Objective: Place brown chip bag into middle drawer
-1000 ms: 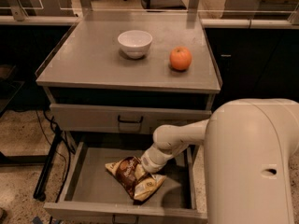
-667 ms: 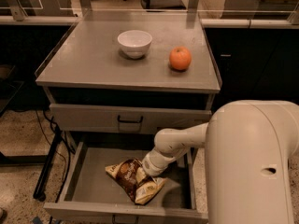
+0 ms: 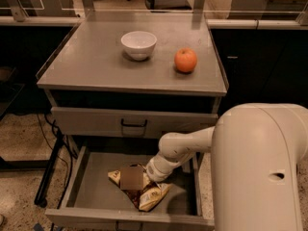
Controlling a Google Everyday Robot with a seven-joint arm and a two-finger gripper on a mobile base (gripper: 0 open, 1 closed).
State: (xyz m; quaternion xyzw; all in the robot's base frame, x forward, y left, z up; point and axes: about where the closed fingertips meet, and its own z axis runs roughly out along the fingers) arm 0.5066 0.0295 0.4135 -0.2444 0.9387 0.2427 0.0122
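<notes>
The brown chip bag (image 3: pixel 152 197), glossy brown with cream-yellow ends, lies on the grey floor of the open middle drawer (image 3: pixel 91 192), right of its centre. My gripper (image 3: pixel 144 177) reaches down into the drawer from the right and sits at the top of the bag, touching it. The gripper's white body hides part of the bag. The bulky white arm fills the lower right of the camera view.
A white bowl (image 3: pixel 138 44) and an orange (image 3: pixel 185 60) stand on the grey cabinet top (image 3: pixel 86 71). The upper drawer front (image 3: pixel 96 121) with its black bar handle is closed above the open drawer. Cables hang at the cabinet's left.
My wrist has sunk slightly lower into the drawer. The bag has settled a little toward the drawer's front and stays under the gripper.
</notes>
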